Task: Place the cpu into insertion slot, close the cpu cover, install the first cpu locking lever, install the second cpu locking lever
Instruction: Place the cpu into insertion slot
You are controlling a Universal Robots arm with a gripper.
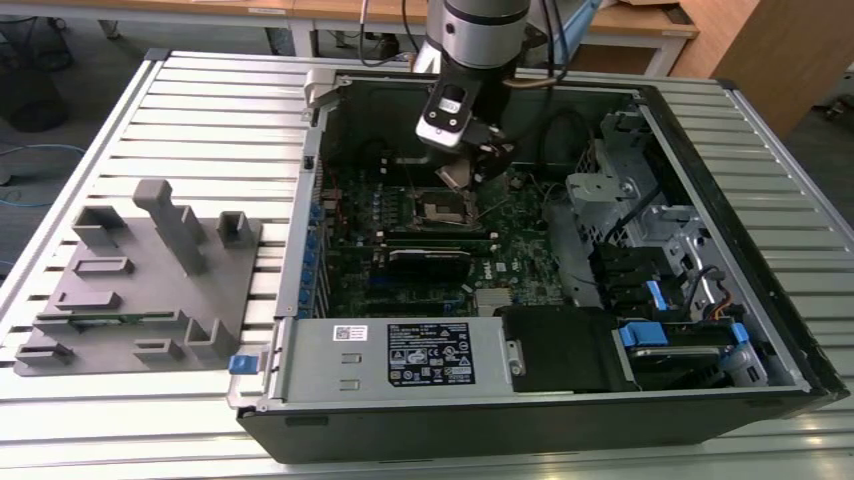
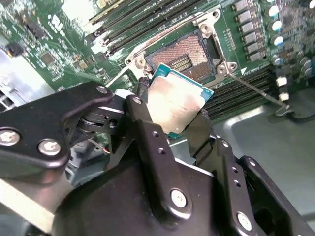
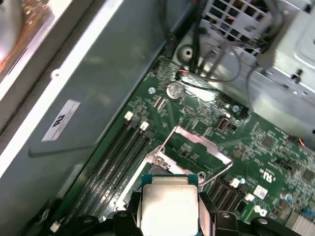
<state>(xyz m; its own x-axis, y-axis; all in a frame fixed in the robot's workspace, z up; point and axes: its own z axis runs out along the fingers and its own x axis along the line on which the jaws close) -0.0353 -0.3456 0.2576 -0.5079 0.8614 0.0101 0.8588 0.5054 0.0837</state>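
Only the print "DELL" on the green circuit board is coming through clearly enough to be read. In the exterior view a black label [image 1: 430, 353] with small white print and a white barcode sticker [image 1: 350, 332] are sitting on the grey power supply box [image 1: 300, 362] inside the computer case [image 1: 534, 432]. In the first wrist view a white sticker [image 3: 64, 120] is showing a dark mark on the grey case wall [image 3: 123, 64], and white markings [image 3: 268, 175] are dotting the green circuit board [image 3: 147, 105].
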